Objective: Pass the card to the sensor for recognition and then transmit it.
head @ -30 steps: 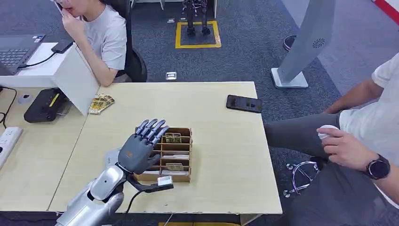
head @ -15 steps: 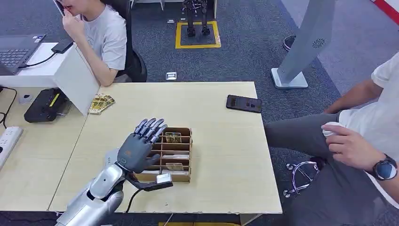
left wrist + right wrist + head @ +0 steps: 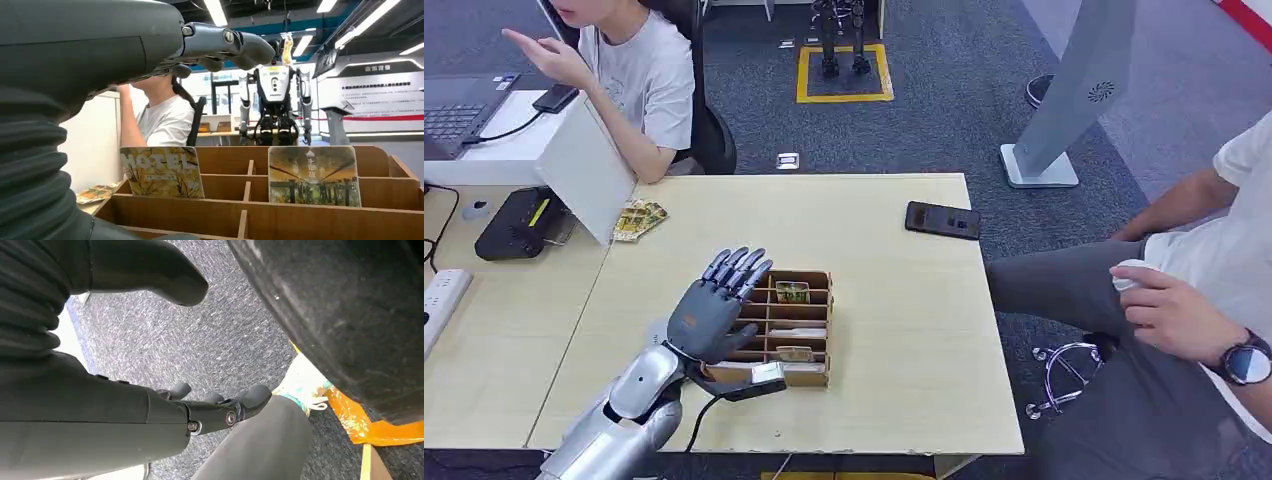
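Card with the picture on it stands upright in the far row of the wooden divider box; we see another card nearer in. Our left hand hovers at the box's 9 o'clock edge, fingers spread wide and straight, holding nothing. Our right hand hangs over carpet, fingers loosely apart, nothing in it. A black phone lies on the table around 2 o'clock.
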